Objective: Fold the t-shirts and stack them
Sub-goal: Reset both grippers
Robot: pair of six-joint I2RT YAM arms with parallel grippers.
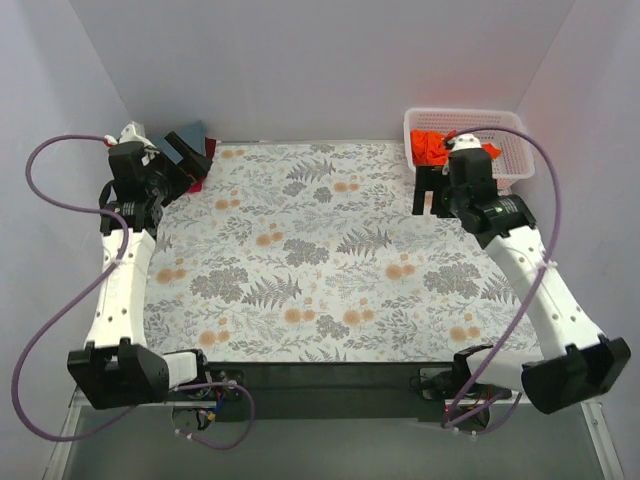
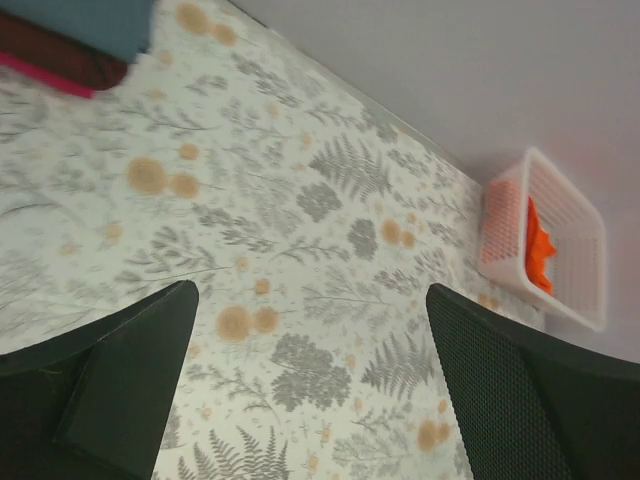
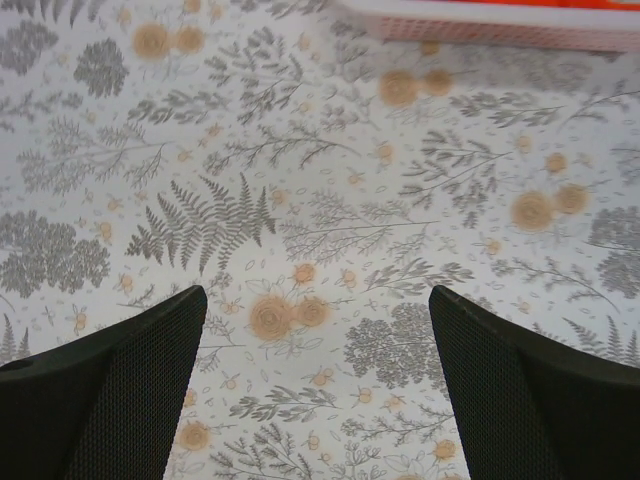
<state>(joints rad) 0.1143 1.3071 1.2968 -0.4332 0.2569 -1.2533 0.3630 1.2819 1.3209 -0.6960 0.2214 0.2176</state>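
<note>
A folded slate blue-grey t-shirt [image 1: 189, 132] lies on a dark maroon t-shirt [image 1: 201, 168] in the far left corner of the table. In the left wrist view the blue-grey t-shirt [image 2: 90, 20] and the maroon t-shirt [image 2: 50, 55] show at the top left edge. My left gripper [image 1: 183, 165] hangs open just beside this stack, holding nothing [image 2: 310, 340]. A bright orange t-shirt [image 1: 432, 146] lies crumpled in the white basket [image 1: 505, 122] at the far right. My right gripper [image 1: 430, 200] stands open over the cloth just in front of the basket, empty [image 3: 318, 340].
A floral tablecloth [image 1: 320, 250] covers the table. White walls close in the back and both sides. The basket [image 2: 565, 215] sits against the back right corner; its lower wall [image 3: 480, 25] shows at the top of the right wrist view. Purple cables loop beside both arms.
</note>
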